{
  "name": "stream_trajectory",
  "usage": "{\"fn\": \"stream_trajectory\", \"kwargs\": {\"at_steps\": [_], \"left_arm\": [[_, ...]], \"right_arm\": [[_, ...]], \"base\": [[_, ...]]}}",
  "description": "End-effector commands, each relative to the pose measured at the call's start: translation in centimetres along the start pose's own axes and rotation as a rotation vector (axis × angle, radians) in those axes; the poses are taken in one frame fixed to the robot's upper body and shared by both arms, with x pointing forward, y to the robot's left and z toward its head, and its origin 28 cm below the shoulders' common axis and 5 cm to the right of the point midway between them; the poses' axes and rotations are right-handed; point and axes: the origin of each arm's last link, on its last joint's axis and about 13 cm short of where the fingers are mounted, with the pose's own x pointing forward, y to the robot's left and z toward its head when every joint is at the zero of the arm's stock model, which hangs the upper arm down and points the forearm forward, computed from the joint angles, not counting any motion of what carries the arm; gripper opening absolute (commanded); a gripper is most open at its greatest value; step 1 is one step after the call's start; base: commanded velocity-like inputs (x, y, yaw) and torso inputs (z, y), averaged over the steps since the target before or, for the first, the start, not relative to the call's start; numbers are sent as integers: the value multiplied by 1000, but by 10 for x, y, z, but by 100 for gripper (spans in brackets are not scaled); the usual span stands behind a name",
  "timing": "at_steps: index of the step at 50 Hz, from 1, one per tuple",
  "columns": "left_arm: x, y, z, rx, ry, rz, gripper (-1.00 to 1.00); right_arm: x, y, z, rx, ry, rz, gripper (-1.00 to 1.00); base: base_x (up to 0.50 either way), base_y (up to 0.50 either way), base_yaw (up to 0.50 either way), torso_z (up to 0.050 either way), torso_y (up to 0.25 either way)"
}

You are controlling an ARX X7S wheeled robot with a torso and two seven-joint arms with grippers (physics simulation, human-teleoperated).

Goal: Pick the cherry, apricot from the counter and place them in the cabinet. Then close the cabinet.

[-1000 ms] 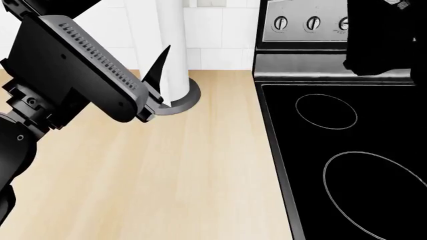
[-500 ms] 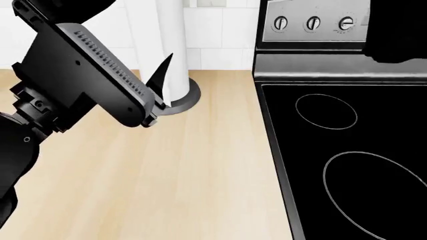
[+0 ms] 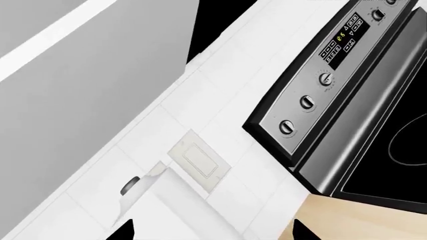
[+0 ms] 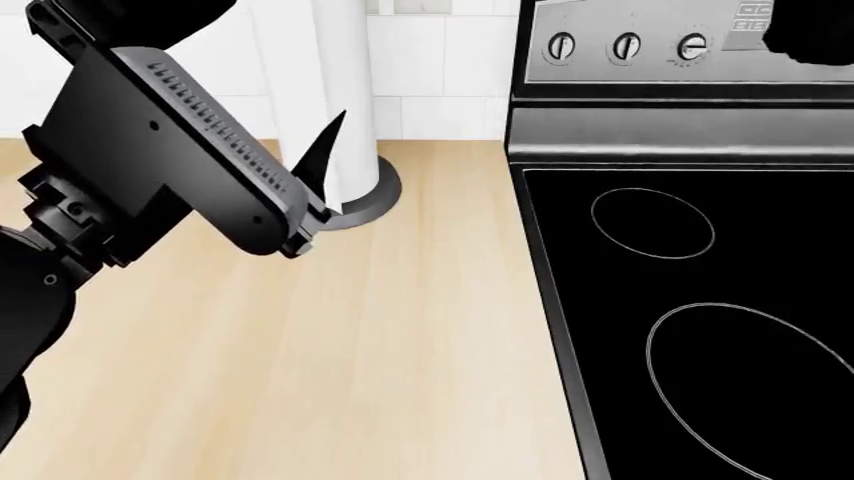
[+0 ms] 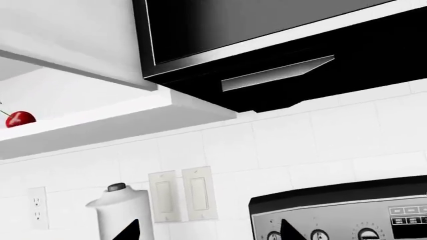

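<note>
Matte black throughout. Behind the left gripper (image 4: 318, 170), a broad flat slab-like housing with rounded corners, a row of fine ribbed slots along one edge and small round screws. Thin pointed black fingertips (image 4: 324, 140). Further back, blocky stepped wrist joints.

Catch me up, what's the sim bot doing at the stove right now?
The cherry already sits on the open cabinet shelf, seen from the right wrist camera. No apricot shows in any view. The left gripper hangs over the counter beside the paper towel roll, its jaws apart and empty. The right gripper is raised near the stove's control panel, jaws also apart and empty.
</note>
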Motion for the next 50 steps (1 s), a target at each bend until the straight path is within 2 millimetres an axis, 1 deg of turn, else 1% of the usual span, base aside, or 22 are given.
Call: {"fn": "stream_trajectory", "kwargs": {"at_steps": [1,14,27,41,50], "left_arm": [[0,0,-1,-2,3,-1,100],[0,0,-1,0,10,-4,100],[0,1,-1,2,14,3,100],[-1,2,-1,4,12,6,100],[-1,1,-1,3,12,6,100]], "right_arm": [[8,3,21,-27,-32,-2,100],[14,7,41,-45,-68,-8,100],[18,8,59,-38,-163,-82,100],[23,11,76,-30,-236,-100,100],[32,21,87,-3,-287,-13,100]], "base": [[0,0,0,0,0],[0,0,0,0,0],[0,0,0,0,0],[0,0,0,0,0],[0,0,0,0,0]]}}
